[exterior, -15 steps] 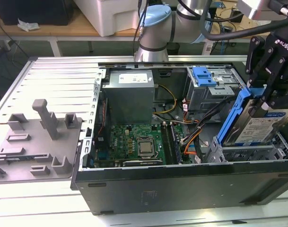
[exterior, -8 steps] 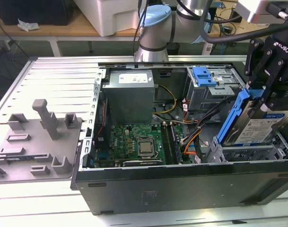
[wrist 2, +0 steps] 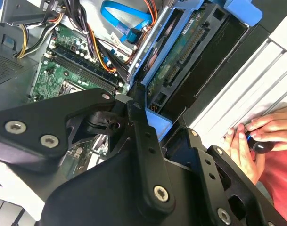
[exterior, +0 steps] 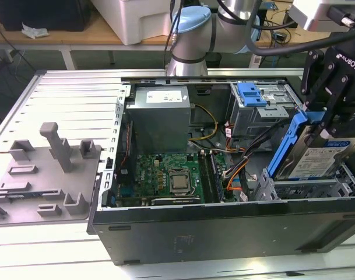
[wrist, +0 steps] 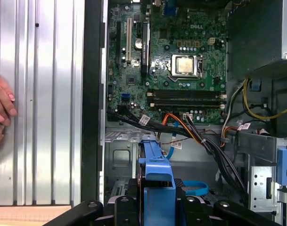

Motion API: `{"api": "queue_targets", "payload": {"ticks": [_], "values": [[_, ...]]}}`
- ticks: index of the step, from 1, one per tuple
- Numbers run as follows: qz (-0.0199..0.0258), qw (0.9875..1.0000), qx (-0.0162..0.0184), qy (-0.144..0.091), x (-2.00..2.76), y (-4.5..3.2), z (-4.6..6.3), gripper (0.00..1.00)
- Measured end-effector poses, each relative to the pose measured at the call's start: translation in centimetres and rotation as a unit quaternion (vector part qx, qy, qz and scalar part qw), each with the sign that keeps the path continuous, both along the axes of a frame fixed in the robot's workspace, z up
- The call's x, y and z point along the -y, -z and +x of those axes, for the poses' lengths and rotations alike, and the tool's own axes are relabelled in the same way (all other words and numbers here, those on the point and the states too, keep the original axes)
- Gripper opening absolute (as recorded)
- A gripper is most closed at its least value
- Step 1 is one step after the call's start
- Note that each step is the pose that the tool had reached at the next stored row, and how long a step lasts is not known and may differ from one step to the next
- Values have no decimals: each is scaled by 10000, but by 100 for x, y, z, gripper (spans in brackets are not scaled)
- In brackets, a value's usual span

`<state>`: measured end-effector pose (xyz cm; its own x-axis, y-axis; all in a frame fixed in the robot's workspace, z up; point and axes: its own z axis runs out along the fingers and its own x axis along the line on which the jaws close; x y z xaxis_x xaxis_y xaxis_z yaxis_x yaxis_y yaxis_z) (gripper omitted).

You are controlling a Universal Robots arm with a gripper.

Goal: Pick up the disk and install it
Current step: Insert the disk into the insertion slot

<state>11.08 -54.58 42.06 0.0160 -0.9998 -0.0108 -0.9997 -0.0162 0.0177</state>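
In the exterior view the disk (exterior: 320, 161), silver with a blue-and-white label in a blue carrier, hangs tilted over the metal drive cage (exterior: 294, 189) at the right end of the open computer case (exterior: 224, 224). My black gripper (exterior: 322, 120) is shut on the disk's upper end. In the second wrist view the black fingers (wrist 2: 134, 117) clamp the blue carrier (wrist 2: 158, 126), and the disk's green circuit side (wrist 2: 177, 61) runs down into the case. In the first wrist view the carrier (wrist: 157, 176) stands on edge between the gripper links, above the cage floor.
The motherboard (exterior: 171, 178) and grey power supply box (exterior: 160, 114) fill the case's middle. A bare blue bracket (exterior: 251, 93) sits on the rear bay. Cables (wrist: 200, 136) cross near the cage. A person's hand (wrist 2: 249, 136) rests on the ribbed table beside the case. Grey fixtures (exterior: 55, 157) stand at the exterior view's left.
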Motion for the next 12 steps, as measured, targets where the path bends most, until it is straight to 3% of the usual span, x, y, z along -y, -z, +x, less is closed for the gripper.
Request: {"api": "queue_targets", "payload": {"ticks": [12], "values": [[0, 10000, 0, 0, 0, 43, 0, 37]]}}
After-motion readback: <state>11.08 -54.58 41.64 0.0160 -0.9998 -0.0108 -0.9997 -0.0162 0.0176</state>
